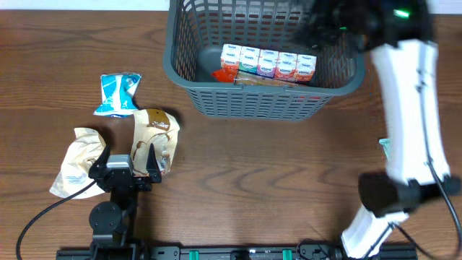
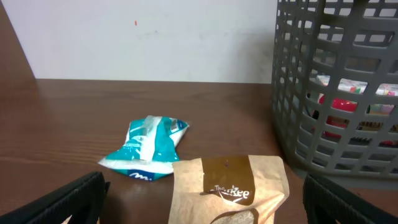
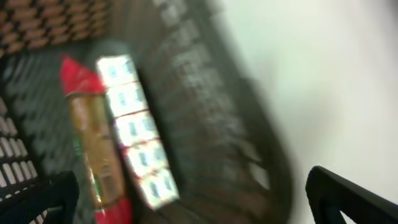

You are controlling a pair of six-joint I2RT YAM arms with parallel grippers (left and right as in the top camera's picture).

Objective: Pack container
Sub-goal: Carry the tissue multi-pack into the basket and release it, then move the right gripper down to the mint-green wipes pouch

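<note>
The dark grey lattice basket (image 1: 253, 102) stands at the back centre. It holds a row of small white cartons (image 1: 268, 63) and a red-and-brown packet (image 1: 234, 76). My right gripper (image 1: 325, 25) hovers over the basket's right side, open and empty; its wrist view (image 3: 193, 199) is blurred and shows the basket wall (image 3: 205, 93), the cartons (image 3: 134, 124) and the packet (image 3: 93, 143). My left gripper (image 1: 128, 165) is open and empty, held well above the table at the near end of a brown paper bag (image 1: 155, 133), which lies between the fingers in the left wrist view (image 2: 227, 186).
A teal-and-white packet (image 1: 119, 94) lies left of the basket, also in the left wrist view (image 2: 149, 146). A cream crumpled bag (image 1: 76, 162) lies left of my left gripper. A small teal item (image 1: 385, 148) shows beside the right arm. The basket (image 2: 336, 93) fills the left wrist view's right side.
</note>
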